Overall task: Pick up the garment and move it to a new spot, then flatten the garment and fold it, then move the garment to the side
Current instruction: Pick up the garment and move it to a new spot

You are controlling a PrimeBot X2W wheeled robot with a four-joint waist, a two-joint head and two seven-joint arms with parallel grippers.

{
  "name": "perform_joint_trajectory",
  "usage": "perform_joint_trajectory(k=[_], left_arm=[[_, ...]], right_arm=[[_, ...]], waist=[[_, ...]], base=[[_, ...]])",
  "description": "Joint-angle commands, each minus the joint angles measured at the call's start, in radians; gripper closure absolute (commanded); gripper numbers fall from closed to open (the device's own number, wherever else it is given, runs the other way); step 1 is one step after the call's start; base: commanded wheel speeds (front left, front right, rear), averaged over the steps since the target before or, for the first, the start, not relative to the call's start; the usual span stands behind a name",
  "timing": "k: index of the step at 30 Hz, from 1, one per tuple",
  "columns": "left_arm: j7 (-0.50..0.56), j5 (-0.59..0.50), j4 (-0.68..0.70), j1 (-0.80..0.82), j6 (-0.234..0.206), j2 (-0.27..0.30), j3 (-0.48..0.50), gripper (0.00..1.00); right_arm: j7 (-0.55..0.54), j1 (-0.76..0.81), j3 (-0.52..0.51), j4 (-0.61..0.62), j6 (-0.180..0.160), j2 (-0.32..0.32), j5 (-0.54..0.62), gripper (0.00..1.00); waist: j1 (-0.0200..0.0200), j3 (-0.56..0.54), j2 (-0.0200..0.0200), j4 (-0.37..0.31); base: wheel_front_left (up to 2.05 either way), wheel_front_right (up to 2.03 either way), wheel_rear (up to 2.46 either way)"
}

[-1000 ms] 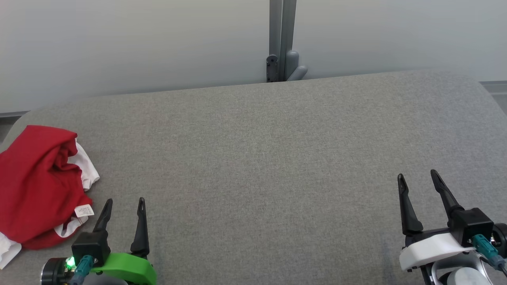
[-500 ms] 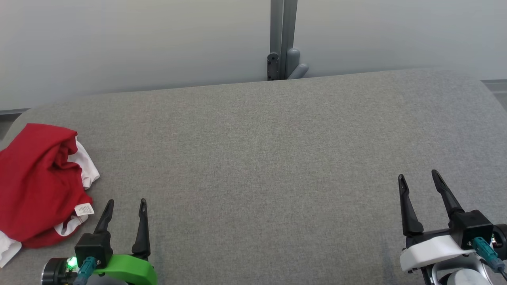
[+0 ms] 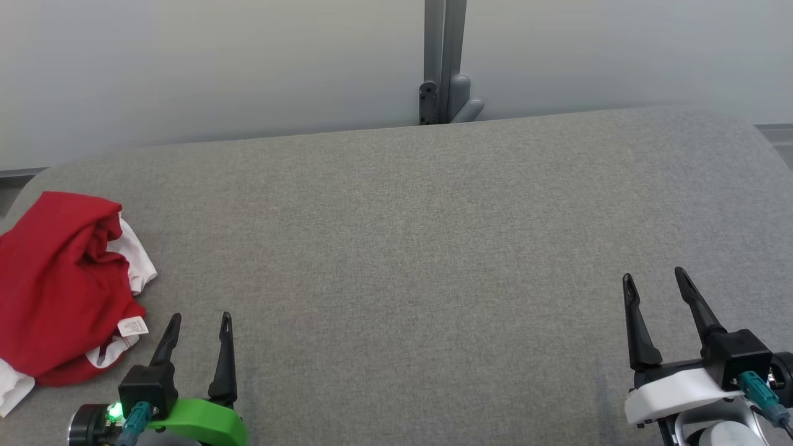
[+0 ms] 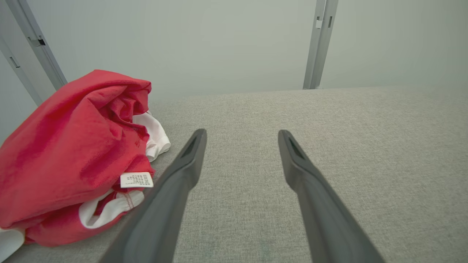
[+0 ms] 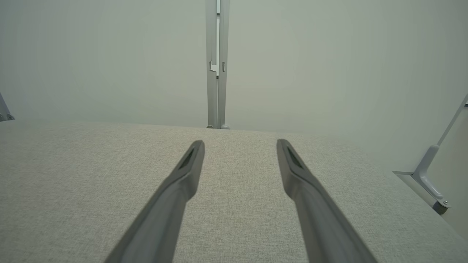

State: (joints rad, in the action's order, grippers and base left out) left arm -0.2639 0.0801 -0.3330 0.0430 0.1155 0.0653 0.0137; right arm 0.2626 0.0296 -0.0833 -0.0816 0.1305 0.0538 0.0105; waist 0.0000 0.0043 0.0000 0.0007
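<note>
Garment: the crumpled red-and-white cloth garment (image 3: pixel 59 285) lies in a loose heap at the far left edge of the surface, with red folds on top and white trim showing at its right and lower edges.
Care tag: a small white printed label (image 3: pixel 132 326) sticks out at the heap's lower right corner.
Left gripper: the left gripper (image 3: pixel 201 316), on its green mount, sits just beside the heap on its right. Its two dark fingers are spread apart with nothing between them, and in the left wrist view the near finger runs close by the tag without clearly touching the cloth.
Work surface: the flat grey fabric-covered surface (image 3: pixel 421 248) is bare across its middle, so there is plenty of room for a new spot.
Back post: a grey metal upright (image 3: pixel 443 62) stands behind the far edge, against a pale wall.
Right gripper: the right gripper (image 3: pixel 653 274), on its white mount, is well apart from the garment at the lower right, with its fingers spread and holding nothing.
Progress: judging by the bunched heap and the two empty claws, no step is done yet.
Remaining: the pick-up, the move to a new spot, the flattening, the folding and the final shift to the side.
</note>
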Motion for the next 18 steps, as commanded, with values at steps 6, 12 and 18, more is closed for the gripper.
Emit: perform_joint_trajectory(k=[6,12,18], left_arm=[[-0.001,-0.003,-0.009,0.026,0.005,-0.001,-0.008,0.00],[-0.001,-0.008,-0.015,0.026,0.006,-0.001,-0.012,0.00],[-0.001,-0.006,-0.011,0.012,0.003,0.004,-0.001,0.00]], right_arm=[[0.003,0.016,-0.005,0.008,0.001,0.001,-0.006,0.00],[0.003,0.027,0.009,0.007,0.001,0.000,-0.009,0.00],[0.003,0.022,0.038,-0.002,0.001,-0.001,-0.012,0.00]], waist=[[0.0000,-0.002,0.0000,0.045],[0.0000,-0.012,0.0000,0.154],[0.0000,-0.020,0.0000,0.292]], base=[[0.00,0.00,0.00],[0.00,0.00,0.00],[0.00,0.00,0.00]])
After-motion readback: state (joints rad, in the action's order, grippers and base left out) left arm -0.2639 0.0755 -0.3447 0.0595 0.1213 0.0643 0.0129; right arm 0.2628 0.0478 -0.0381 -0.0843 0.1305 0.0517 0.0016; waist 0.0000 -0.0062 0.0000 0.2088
